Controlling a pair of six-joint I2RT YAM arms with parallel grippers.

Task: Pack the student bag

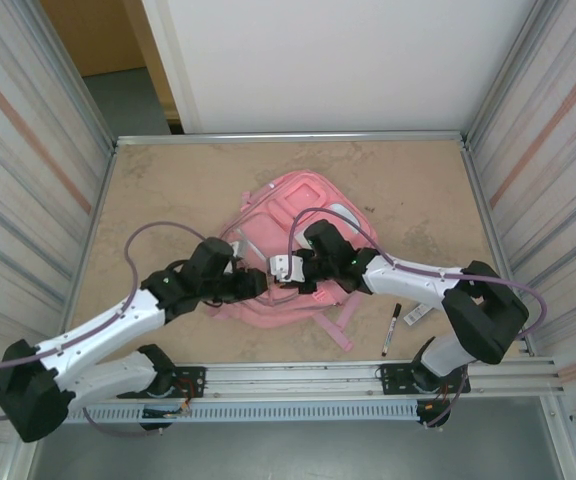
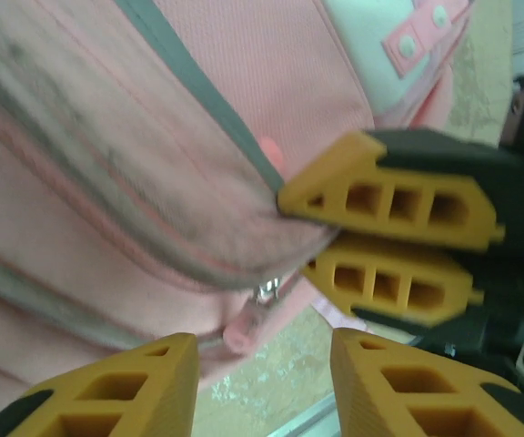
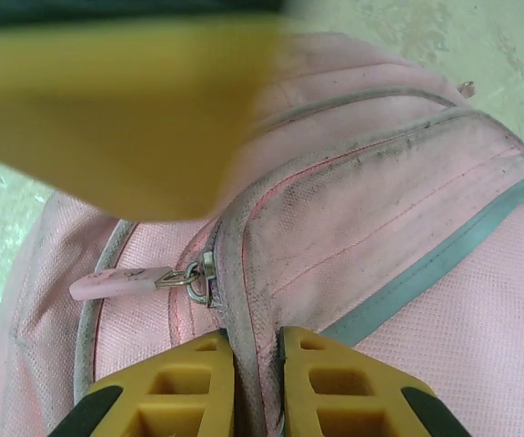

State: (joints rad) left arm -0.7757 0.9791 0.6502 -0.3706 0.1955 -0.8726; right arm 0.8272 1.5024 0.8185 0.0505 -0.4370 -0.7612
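Observation:
The student bag (image 1: 286, 208) is a large pink backpack lying flat in the middle of the table, and both grippers meet at its near edge. My right gripper (image 3: 257, 364) is shut on a grey-trimmed seam of the bag (image 3: 408, 228), right beside a zip slider with a pink pull (image 3: 116, 283). My left gripper (image 2: 262, 364) is open, nothing between its fingers. The pink zip pull (image 2: 244, 332) hangs just beyond its fingertips, over the bag's fabric. The right gripper's yellow fingers (image 2: 389, 202) pinch the bag's edge (image 2: 153, 137) in the left wrist view. From above, the left gripper (image 1: 256, 285) and the right gripper (image 1: 290, 272) nearly touch.
A black marker (image 1: 392, 330) and a small white item (image 1: 418, 313) lie on the table right of the bag. A pink strap (image 1: 334, 326) trails toward the metal rail (image 1: 368, 375) at the near edge. Corrugated walls close in both sides.

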